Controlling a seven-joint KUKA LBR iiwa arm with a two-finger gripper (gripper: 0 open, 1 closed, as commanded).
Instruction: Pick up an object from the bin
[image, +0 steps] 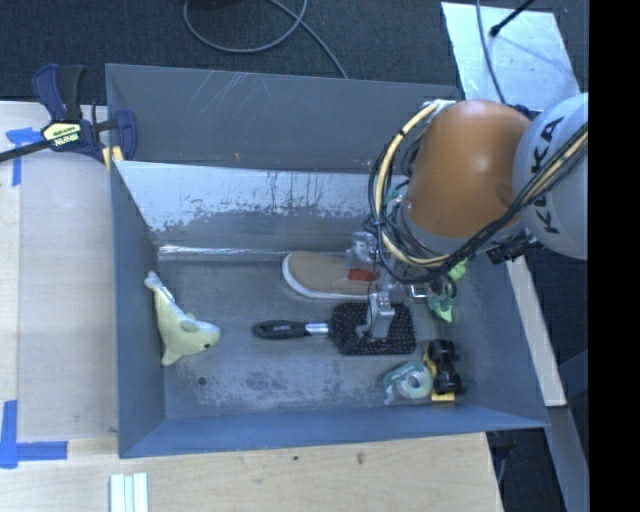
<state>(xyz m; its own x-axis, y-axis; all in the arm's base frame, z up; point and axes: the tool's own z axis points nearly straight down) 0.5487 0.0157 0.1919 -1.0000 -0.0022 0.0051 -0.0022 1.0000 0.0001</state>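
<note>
My gripper hangs under the orange-covered wrist in the right half of the bin, its tip down over the black head of a brush. The brush lies flat, its black handle pointing left and a silver neck joining handle and head. Just behind the gripper, a beige shoe with a red mark rests on the bin floor near the back wall. A small green thing lies to the right of the gripper, partly hidden by the cables.
A pale yellow-green plush dolphin lies at the left side. In the front right corner sit a grey-green roll-like thing and a black and yellow thing. The arm and its cables hide the back right corner.
</note>
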